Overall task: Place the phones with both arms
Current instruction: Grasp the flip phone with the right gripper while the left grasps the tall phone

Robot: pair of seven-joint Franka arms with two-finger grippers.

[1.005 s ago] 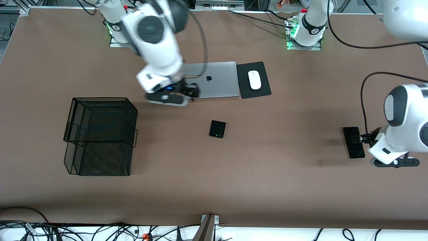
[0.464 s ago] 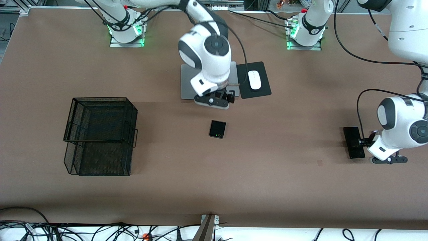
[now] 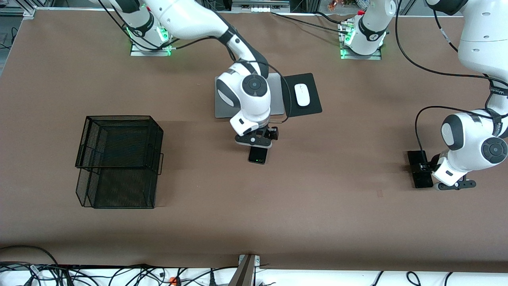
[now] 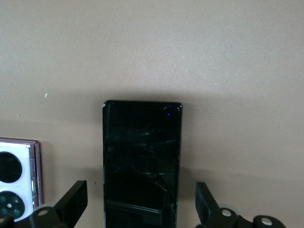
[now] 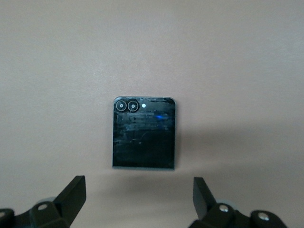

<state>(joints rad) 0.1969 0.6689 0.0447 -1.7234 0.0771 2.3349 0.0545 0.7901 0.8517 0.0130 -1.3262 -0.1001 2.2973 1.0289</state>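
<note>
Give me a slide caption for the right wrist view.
Open right end effector poised above a small squarish black phone lying flat on the brown table, fingers straddling it.

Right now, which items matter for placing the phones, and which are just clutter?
Job:
- small black phone, under open right pincer
- long black phone, under open left pincer
- lavender-white phone beside it

Clutter:
- laptop
- mouse
- mouse pad
- wire basket

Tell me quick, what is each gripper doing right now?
Left gripper: open, holding nothing, over the long black phone.
Right gripper: open, holding nothing, over the small black phone.
</note>
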